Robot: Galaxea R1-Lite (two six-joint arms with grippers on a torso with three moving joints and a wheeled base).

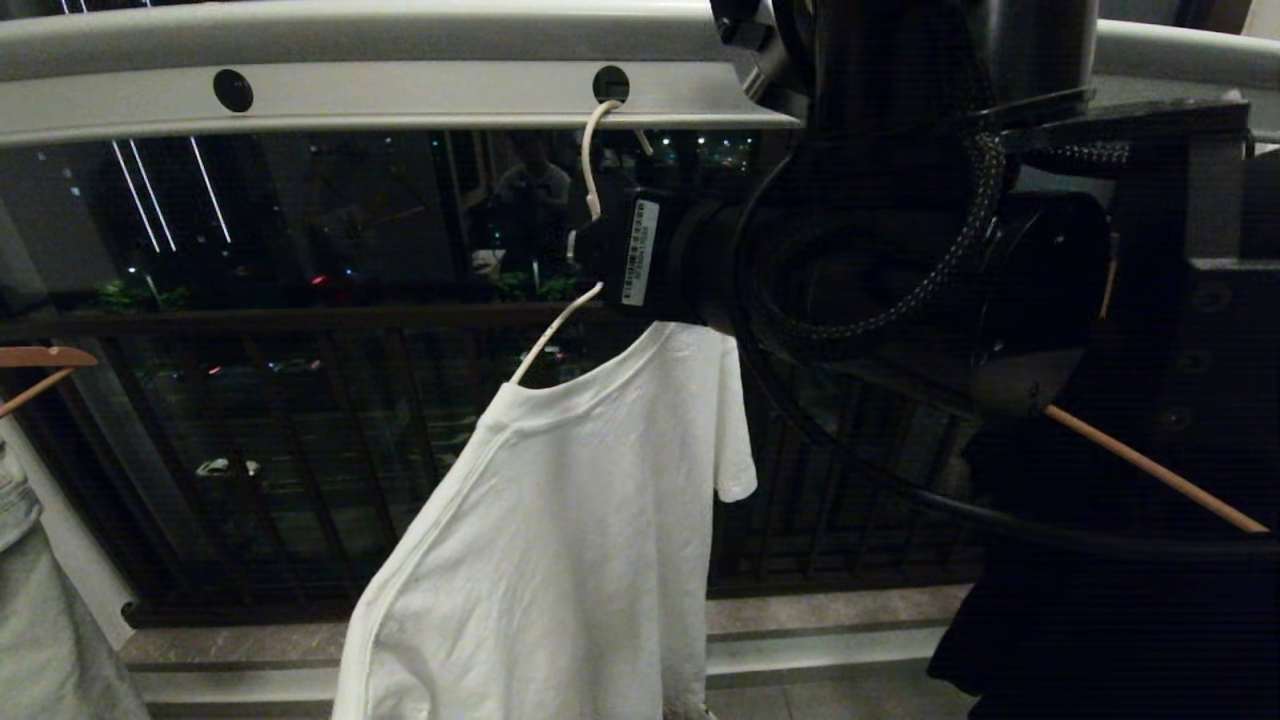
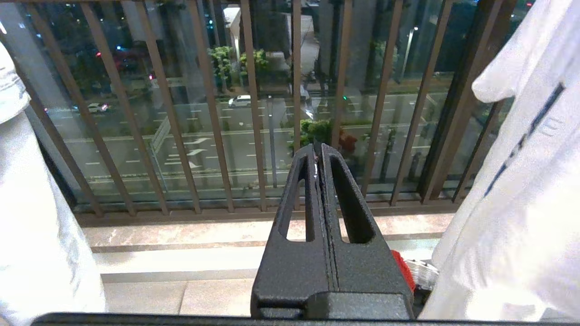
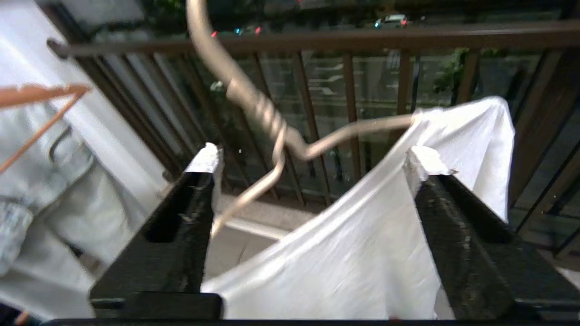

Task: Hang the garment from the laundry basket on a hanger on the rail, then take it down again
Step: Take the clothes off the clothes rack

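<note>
On rail (image 1: 400,100), hanger (image 1: 590,170) hooked through 1 hole, garment (image 1: 560,540) draped, hanging lopsided. Right gripper (image 3: 312,156) spread wide astride twisted neck, grasping nothing. Left gripper (image 2: 319,154) clenched, empty, parked low. Shirt light, limp; wire thin, springy, likely to swing. Best hold: neck.

- From my head view, the right arm (image 1: 900,270) blocks the hanger (image 1: 590,170)'s neck and far shoulder; I can't see the right claw's tips there.
- The garment (image 1: 560,540) runs off the bottom edge, its hem unseen.
- Through the right wrist view, the hanger's hook is cut by the top edge and the twisted neck is blurred.
- In the left wrist view, the garment's dark print (image 2: 525,140) is only a sliver; I can't read it.
- A wooden hanger (image 1: 40,360) and pale garment (image 1: 40,610) are clipped at the left edge.
- Behind the left claw (image 2: 318,151), a red thing (image 2: 403,267) is mostly hidden.
</note>
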